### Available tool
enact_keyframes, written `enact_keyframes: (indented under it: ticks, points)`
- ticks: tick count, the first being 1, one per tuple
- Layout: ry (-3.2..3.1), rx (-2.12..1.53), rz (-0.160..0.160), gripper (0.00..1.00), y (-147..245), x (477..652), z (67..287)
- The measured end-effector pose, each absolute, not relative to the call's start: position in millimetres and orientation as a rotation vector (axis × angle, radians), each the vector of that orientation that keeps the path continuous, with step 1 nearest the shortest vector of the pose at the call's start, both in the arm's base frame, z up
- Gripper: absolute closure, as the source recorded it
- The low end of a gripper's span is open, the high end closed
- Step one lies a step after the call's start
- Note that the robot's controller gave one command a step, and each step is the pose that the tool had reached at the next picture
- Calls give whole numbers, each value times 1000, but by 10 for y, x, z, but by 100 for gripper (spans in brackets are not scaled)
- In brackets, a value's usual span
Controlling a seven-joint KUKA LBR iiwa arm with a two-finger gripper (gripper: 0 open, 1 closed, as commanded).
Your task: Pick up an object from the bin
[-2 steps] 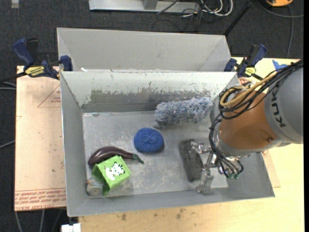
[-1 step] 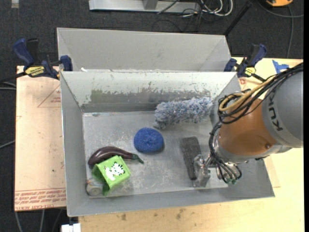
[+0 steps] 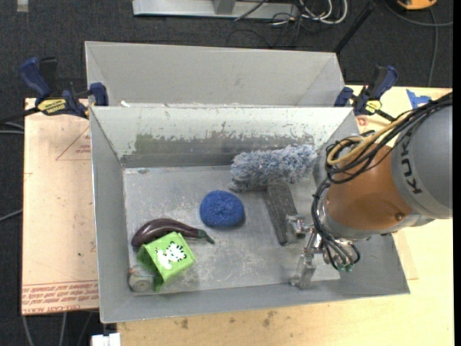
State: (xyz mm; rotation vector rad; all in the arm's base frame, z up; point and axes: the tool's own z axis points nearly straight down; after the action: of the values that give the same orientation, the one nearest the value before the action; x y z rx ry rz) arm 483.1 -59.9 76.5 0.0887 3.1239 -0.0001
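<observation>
My gripper [image 3: 303, 268] hangs low over the bin's front right corner, close to the floor, with nothing visible in it. Just to its upper left lies a duster [image 3: 274, 167] with a fluffy blue-grey head against the back wall. Its dark grey handle [image 3: 279, 212] runs forward and ends beside the gripper. A round blue scrubber [image 3: 222, 209] rests near the middle of the bin floor, well to the left of the gripper.
In the front left corner a purple eggplant-shaped toy [image 3: 167, 229] lies behind a green cube with a white pattern [image 3: 168, 256], and a small grey cylinder [image 3: 140, 280] sits beside them. The arm's orange cover and cables overhang the bin's right wall.
</observation>
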Motion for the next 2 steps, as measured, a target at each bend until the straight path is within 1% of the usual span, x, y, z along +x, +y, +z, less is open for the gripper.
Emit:
enact_keyframes:
  ticks: [1, 2]
  points:
    - [3124, 88, 0, 0, -599, 4830, 766]
    - [3143, 24, -2, 0, -285, 5242, 874]
